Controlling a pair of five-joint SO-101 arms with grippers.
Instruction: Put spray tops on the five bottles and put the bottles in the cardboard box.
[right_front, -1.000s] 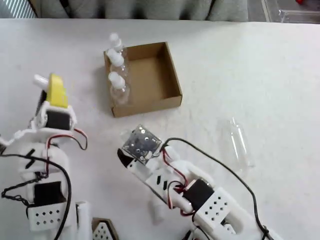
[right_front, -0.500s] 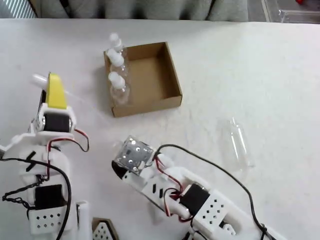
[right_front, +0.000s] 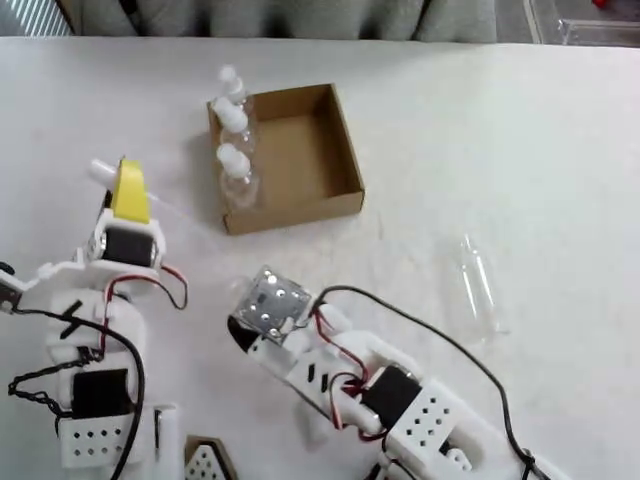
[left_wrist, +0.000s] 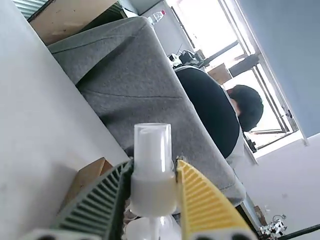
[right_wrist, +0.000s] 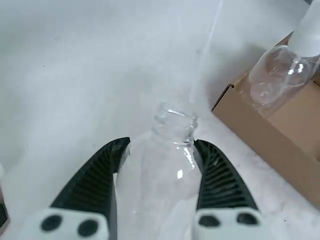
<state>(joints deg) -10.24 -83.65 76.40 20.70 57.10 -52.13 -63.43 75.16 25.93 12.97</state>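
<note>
My left gripper (left_wrist: 152, 167) is shut on a white spray top (left_wrist: 151, 150), seen in the high view at the left (right_front: 100, 172) with its thin dip tube (right_front: 166, 204) slanting toward the box. My right gripper (right_wrist: 161, 147) is shut on a clear open-necked bottle (right_wrist: 170, 145), held upright near the table's front middle (right_front: 245, 325). The dip tube (right_wrist: 206, 50) hangs just above and behind the bottle's neck. The cardboard box (right_front: 300, 150) holds three capped bottles (right_front: 238, 175) along its left wall. Another clear bottle (right_front: 481, 290) lies uncapped at the right.
The box's corner (right_wrist: 235, 107) stands close beyond the held bottle, with a capped bottle (right_wrist: 280, 70) inside it. Both arm bases and cables (right_front: 470, 370) take up the front edge. A grey sofa back (left_wrist: 140, 75) lies past the table.
The left arm has swung right and forward with the spray top, bringing its tube nearer the box and the held bottle. The right gripper has shifted slightly left and toward the front.
</note>
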